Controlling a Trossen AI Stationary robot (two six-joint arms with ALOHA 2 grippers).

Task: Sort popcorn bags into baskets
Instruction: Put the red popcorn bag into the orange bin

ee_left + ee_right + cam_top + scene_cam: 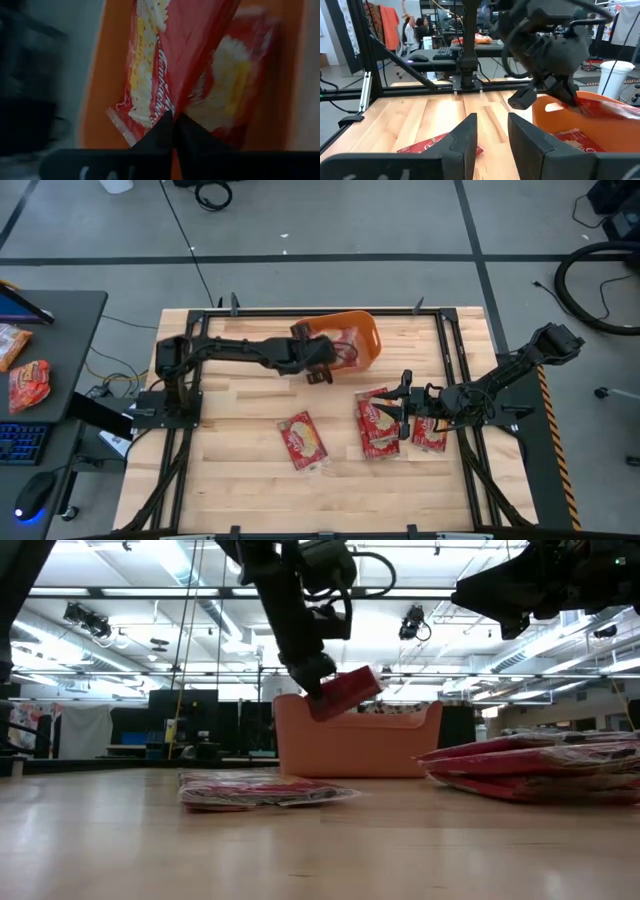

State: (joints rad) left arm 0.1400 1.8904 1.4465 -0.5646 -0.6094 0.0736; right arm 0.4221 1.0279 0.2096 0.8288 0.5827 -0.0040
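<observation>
The orange basket point(352, 332) stands at the table's far middle; it also shows in the low view point(356, 740). My left gripper point(322, 366) is shut on a red popcorn bag point(346, 690) at the basket's near rim. Another bag point(227, 85) lies inside the basket. One bag point(304, 440) lies flat on the table's near middle. Three more bags point(377, 423) point(430, 432) lie flat to its right. My right gripper point(404, 406) is open and empty above those bags, its fingers point(490, 135) apart. My left gripper pinches one end edge of the bag point(167, 107) between its two shut fingers. The fingers slant down from the table's left and near side. The bag sticks out beyond them, tilted, lifted clear of the table, over the basket's rim point(600, 107).
Black frame rails point(455, 350) run along the table's edges. A side desk at the left holds a red packet point(28, 382), a paler orange-and-white packet point(10, 342), a keyboard and a mouse. Bare wood lies at the table's near left point(230, 470).
</observation>
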